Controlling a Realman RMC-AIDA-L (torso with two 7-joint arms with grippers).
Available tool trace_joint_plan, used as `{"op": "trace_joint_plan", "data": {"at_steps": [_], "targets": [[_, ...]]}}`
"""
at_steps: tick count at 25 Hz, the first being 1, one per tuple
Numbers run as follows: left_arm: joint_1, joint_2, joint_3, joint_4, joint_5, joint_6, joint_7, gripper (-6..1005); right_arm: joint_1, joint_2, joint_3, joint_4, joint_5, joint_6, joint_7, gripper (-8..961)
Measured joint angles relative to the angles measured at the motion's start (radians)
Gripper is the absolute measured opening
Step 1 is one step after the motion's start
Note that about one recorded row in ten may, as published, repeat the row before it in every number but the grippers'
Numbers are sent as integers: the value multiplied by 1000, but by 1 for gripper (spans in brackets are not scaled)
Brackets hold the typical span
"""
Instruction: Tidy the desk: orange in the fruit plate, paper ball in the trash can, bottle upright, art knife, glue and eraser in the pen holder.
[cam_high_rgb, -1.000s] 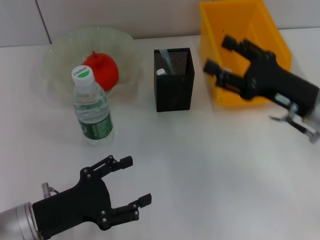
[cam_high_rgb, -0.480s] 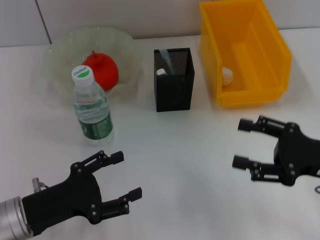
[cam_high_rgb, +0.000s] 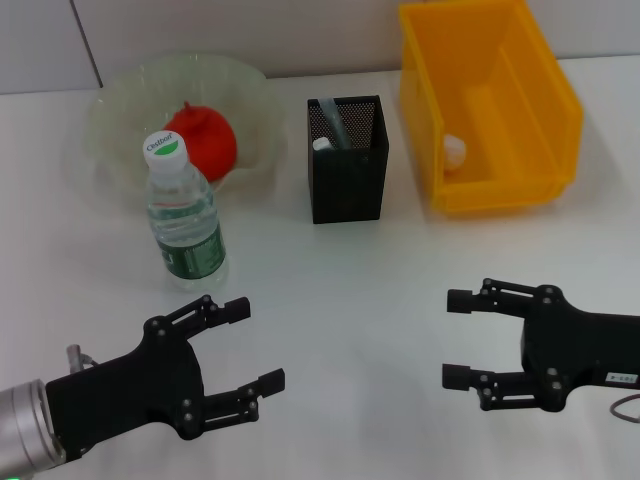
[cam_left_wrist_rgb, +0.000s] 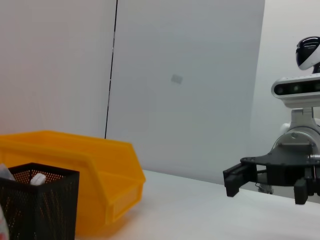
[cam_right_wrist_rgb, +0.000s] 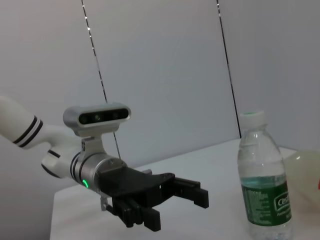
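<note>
Your left gripper (cam_high_rgb: 240, 343) hovers low at the near left, jaws spread wide and empty; your right gripper (cam_high_rgb: 459, 339) mirrors it at the near right, likewise agape with nothing held. The water bottle (cam_high_rgb: 185, 217) stands upright beside the glass fruit plate (cam_high_rgb: 110, 120), which holds the orange (cam_high_rgb: 205, 140). The mesh pen holder (cam_high_rgb: 347, 160) contains what may be the glue. A paper ball (cam_high_rgb: 454, 151) lies in the yellow bin (cam_high_rgb: 520, 70).

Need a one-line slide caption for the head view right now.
Desk tidied: orange in fruit plate, bottle upright, both grippers, left and right, open and empty over the table.
</note>
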Motion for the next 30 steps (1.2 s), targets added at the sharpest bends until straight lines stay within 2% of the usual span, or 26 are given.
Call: {"op": "trace_joint_plan", "data": {"at_steps": [7,16,30], "targets": [[-6,6,-3,1,1,0,-11,861,23,21,0,3,-28,62,-3,827],[-6,15,3,8,1,6,-17,861,46,23,3,28,-25,75,-5,827],[-1,15,-2,11,1,5,-19,861,56,24,3,29,-22,82,-6,827]]}}
